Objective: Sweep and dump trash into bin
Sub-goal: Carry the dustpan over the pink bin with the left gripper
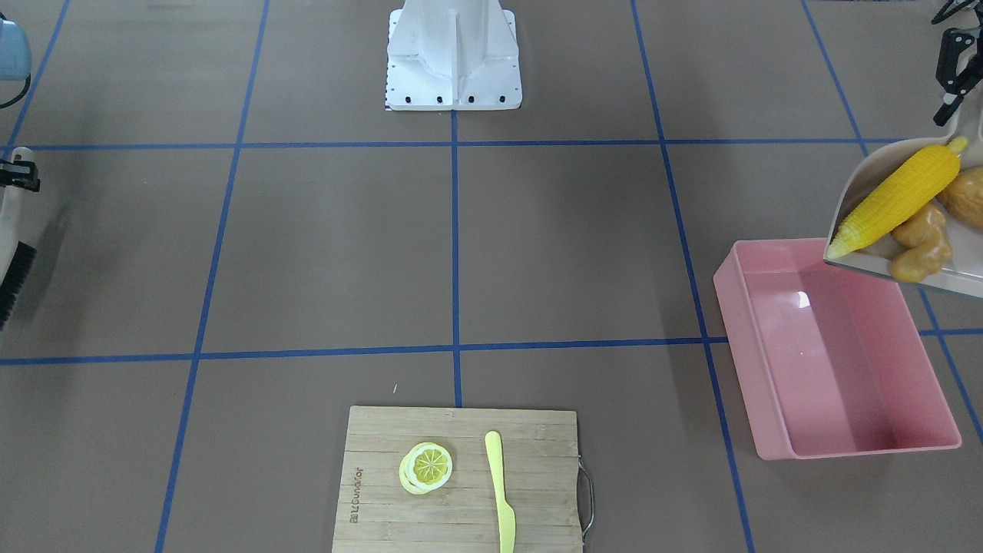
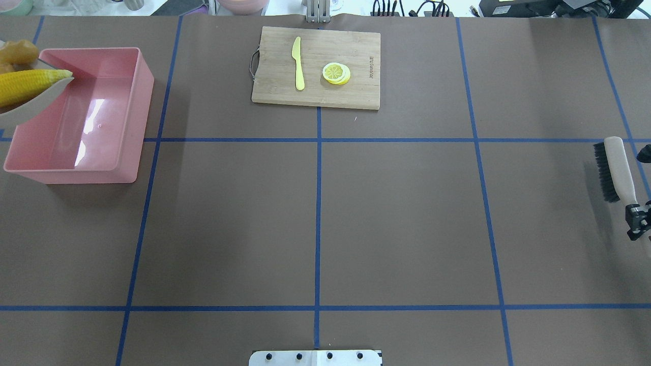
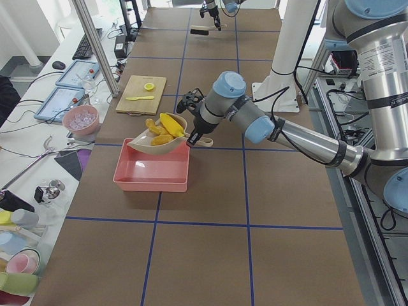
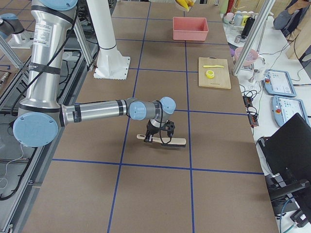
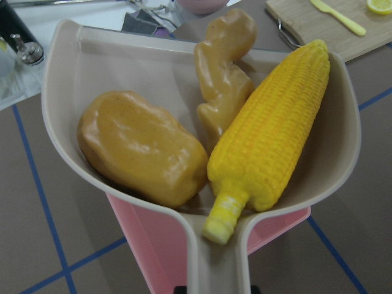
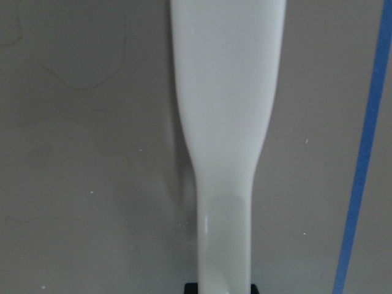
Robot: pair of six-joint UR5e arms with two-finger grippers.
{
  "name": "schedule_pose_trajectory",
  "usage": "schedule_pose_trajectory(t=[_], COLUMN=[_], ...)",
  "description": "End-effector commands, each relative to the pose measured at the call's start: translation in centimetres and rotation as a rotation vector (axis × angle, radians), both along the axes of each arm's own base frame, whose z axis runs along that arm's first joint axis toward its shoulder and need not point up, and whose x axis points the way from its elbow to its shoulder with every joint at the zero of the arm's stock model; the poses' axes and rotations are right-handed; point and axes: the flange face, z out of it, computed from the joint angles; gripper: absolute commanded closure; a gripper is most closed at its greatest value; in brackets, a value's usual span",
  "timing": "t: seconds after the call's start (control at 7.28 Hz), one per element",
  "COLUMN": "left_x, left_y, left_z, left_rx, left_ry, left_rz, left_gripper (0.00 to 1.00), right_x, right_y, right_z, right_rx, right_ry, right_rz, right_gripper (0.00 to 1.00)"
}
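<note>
A beige dustpan (image 5: 79, 55) carries the trash: a yellow corn cob (image 5: 275, 135), a brown potato (image 5: 141, 147) and a knobbly ginger root (image 5: 223, 67). My left gripper (image 3: 193, 137) is shut on the pan's handle. It holds the pan tilted in the air over one end of the pink bin (image 1: 749, 361), whose inside shows bare. In the front-facing view the corn cob (image 1: 895, 198) points down towards the bin. At the table's far right my right gripper (image 2: 638, 218) is shut on the handle of a black-bristled brush (image 2: 618, 168), low over the table.
A wooden cutting board (image 2: 356, 56) at the table's far edge holds a lemon slice (image 2: 336, 73) and a pale yellow knife (image 2: 298, 63). The robot's white base (image 1: 453, 57) stands at the near middle. A side bench with bowls and tablets (image 3: 70, 95) runs past the bin.
</note>
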Motion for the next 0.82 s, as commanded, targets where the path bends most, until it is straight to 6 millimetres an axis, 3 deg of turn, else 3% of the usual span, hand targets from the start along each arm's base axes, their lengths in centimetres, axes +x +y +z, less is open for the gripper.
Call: schedule_pose_trajectory(t=[0.0,0.41,0.69], left_x=[0.1,1.3,1.8], left_y=[0.5,-1.6,-1.2], left_z=[0.6,-1.4,-0.2], left_rx=[-0.161,-0.338,-0.48], left_ry=[0.001,0.053,0.084], left_rz=[0.014,0.067,0.097], left_gripper=[1.0,1.0,1.0], right_x=[-2.5,-4.4,-5.0], right_y=[-2.1,-4.7,-4.8], right_z=[-2.8,-2.4,-2.7], right_rx=[0.05,0.025,0.029], right_ry=[-0.033,-0.061,-0.062], right_rz=[-0.023,-0.028,-0.037], right_gripper=[1.0,1.0,0.96])
